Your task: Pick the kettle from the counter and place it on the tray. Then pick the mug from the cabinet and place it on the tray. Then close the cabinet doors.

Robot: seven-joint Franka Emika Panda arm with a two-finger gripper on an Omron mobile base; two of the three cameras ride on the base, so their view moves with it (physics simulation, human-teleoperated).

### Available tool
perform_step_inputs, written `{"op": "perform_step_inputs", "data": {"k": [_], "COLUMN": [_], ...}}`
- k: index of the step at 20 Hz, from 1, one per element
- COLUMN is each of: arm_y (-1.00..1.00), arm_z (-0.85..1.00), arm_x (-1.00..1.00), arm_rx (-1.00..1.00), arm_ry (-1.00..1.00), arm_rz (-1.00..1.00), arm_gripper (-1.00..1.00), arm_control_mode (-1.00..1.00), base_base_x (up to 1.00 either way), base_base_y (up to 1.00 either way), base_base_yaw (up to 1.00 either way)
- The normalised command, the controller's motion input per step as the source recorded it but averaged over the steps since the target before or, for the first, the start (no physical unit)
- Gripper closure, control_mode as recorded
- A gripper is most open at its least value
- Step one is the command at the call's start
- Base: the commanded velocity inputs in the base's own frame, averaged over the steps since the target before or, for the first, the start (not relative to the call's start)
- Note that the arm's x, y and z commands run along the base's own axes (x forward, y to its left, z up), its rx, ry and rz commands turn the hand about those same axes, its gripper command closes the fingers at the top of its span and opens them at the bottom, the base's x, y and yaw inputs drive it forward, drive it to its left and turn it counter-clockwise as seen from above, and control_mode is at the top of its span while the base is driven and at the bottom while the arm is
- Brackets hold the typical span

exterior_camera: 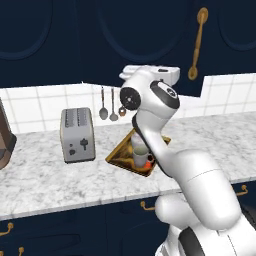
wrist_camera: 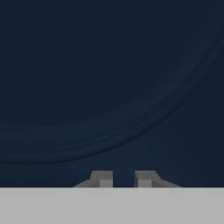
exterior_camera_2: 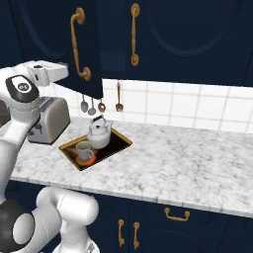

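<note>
The kettle (exterior_camera_2: 100, 133) and the mug (exterior_camera_2: 84, 150) both stand on the tray (exterior_camera_2: 106, 157), which lies on the counter (exterior_camera_2: 188, 168). In the left base view the mug (exterior_camera: 141, 156) shows on the tray (exterior_camera: 117, 159) beside my arm, which hides the kettle. My hand is raised in front of the navy cabinet doors. One door (exterior_camera_2: 86, 54), with a brass handle (exterior_camera_2: 76, 44), hangs forward of the other door (exterior_camera_2: 163, 34). In the hand view the gripper (wrist_camera: 124, 179) faces the door panel (wrist_camera: 109, 87) close up, its jaws a narrow gap apart and holding nothing.
A silver toaster (exterior_camera: 77, 134) stands left of the tray. Spoons (exterior_camera: 111, 105) hang on the tiled wall behind it. A dark appliance (exterior_camera: 5, 140) sits at the counter's far left. Navy drawers with brass pulls (exterior_camera_2: 176, 214) run below the counter.
</note>
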Motion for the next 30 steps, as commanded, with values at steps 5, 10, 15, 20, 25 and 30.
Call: {"op": "perform_step_inputs", "data": {"k": [5, 10, 15, 20, 25, 30], "arm_y": [0.0, 0.0, 0.01, 0.02, 0.03, 0.01], "arm_z": [0.0, 0.0, 0.0, -0.05, -0.08, -0.06], "arm_x": [0.54, 0.64, 0.73, 0.75, 0.71, 0.63], "arm_rx": [0.0, 0.0, 0.0, 0.0, 0.0, 0.0], "arm_ry": [0.05, 0.1, 0.12, 0.07, 0.04, 0.03], "arm_rz": [0.09, 0.08, 0.08, 0.08, 0.07, 0.06], "arm_gripper": [1.0, 1.0, 1.0, 1.0, 1.0, 1.0], "arm_control_mode": [-1.0, -1.0, -1.0, -1.0, -1.0, -1.0], "base_base_x": [0.0, 0.0, 0.0, 0.0, 0.0, 0.0], "base_base_y": [0.0, 0.0, 0.0, 0.0, 0.0, 0.0], "base_base_yaw": [0.0, 0.0, 0.0, 0.0, 0.0, 0.0]}}
